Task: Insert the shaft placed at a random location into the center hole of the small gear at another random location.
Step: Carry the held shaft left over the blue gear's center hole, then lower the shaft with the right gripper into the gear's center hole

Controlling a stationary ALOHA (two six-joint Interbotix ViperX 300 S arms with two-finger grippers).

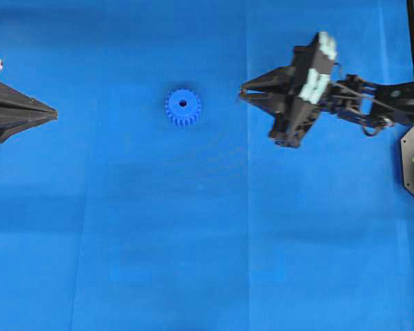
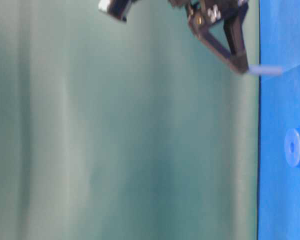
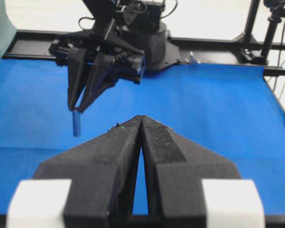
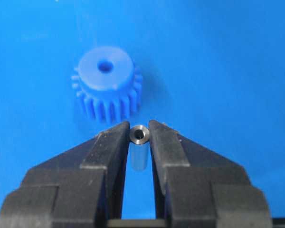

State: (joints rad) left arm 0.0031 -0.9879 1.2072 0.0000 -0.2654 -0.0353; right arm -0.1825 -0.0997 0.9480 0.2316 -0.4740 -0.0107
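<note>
Looking down from overhead, you see the small gear [image 1: 183,107] lying flat on the blue mat [image 1: 193,241], a little left of the middle, with its center hole [image 1: 183,103] facing up and nothing in it. Your right gripper [image 1: 243,92] reaches in from the right side and points toward the gear, with a clear gap of mat between its tips and the teeth. In the right wrist view you can see that this gripper is clamped on the shaft [image 4: 139,147]: the silver pin stands pinched between the two black fingers [image 4: 109,142], its end poking out just past the tips, and the gear sits beyond it, slightly to the left, hole visible on the raised hub. The table-level view shows the pin sticking out from the fingertips toward the mat, held above the surface and apart from the gear. From the left wrist camera, you see your left gripper [image 3: 141,117] with its two fingers pressed together at the tips, holding nothing; overhead it sits at the far left edge, well away from the gear, pointing toward the middle of the mat.
</note>
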